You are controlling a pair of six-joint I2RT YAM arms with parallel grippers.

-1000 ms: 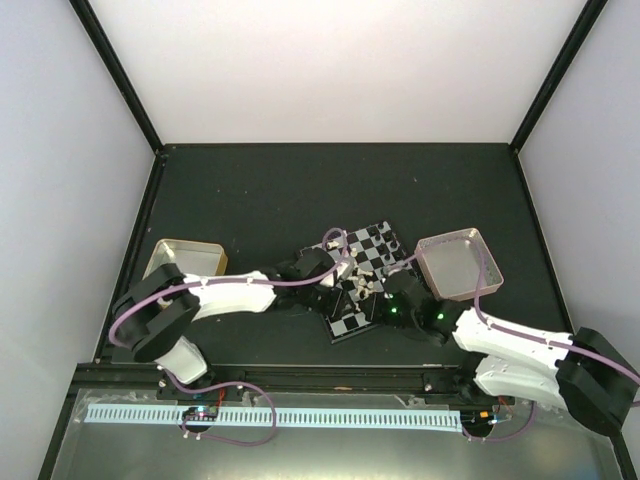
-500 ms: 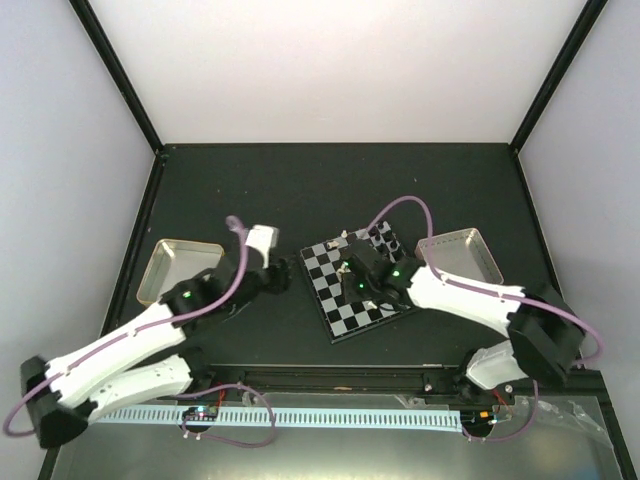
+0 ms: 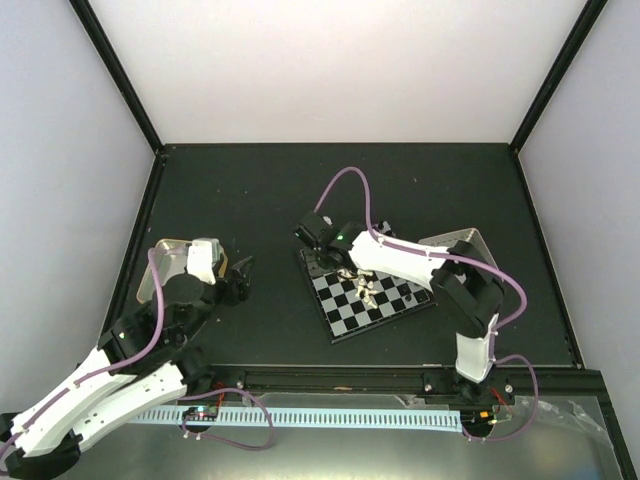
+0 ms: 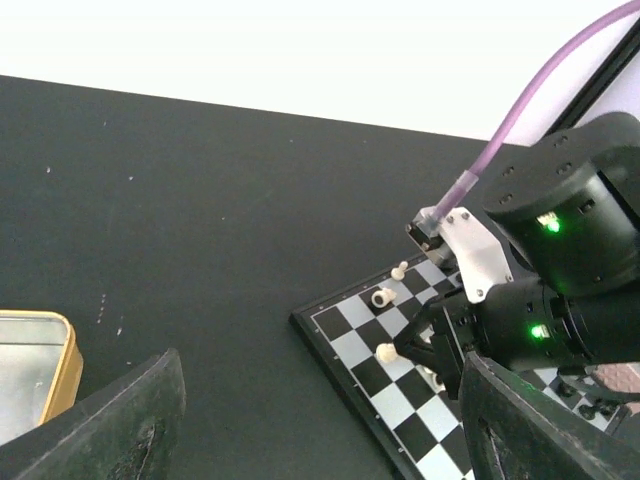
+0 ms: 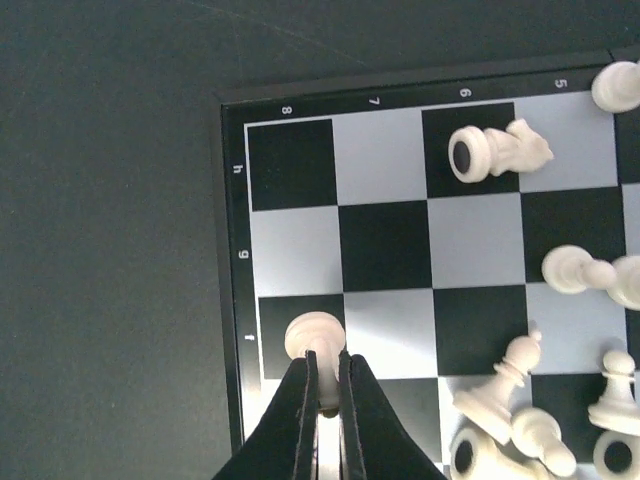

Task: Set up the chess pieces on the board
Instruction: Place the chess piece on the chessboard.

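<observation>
At the near edge, a white perforated strip (image 3: pixel 300 416) runs along the rail in front of the two arm bases. The left arm lies low on the left side of the dark worktop (image 3: pixel 260 190). The left gripper (image 4: pixel 320 420) is spread wide with nothing between its fingers (image 4: pixel 140 425), and it hangs over bare worktop, apart from the board. Just to its left sits the metal tray (image 3: pixel 163 262), which has a gold-coloured rim.

The board (image 5: pixel 390 245) lies slightly right of centre, turned at an angle to the worktop edge. White characters are printed on its dark border: 8, 7, 6 and 5 along one side, and h, g and f down the adjoining side. The right arm bends over the board from the right, with a purple cable (image 3: pixel 345 180) looping above it and green lights glowing on its housing. The right gripper (image 5: pixel 322 365) is clamped on a round-headed cream-white piece (image 5: pixel 315 335), which is at the black square in file 8, row f, beside the border. Most of the other chess pieces (image 5: pixel 520 400) are heaped together a few squares away, several of them tipped over. A knight (image 5: pixel 497 152) lies on its side across the black square under the 6, and another piece (image 5: pixel 572 268) lies flat two rows down.

Beyond the right arm, a corner of the pinkish tray (image 3: pixel 468 240) shows. Farther on, the worktop ends at pale walls.
</observation>
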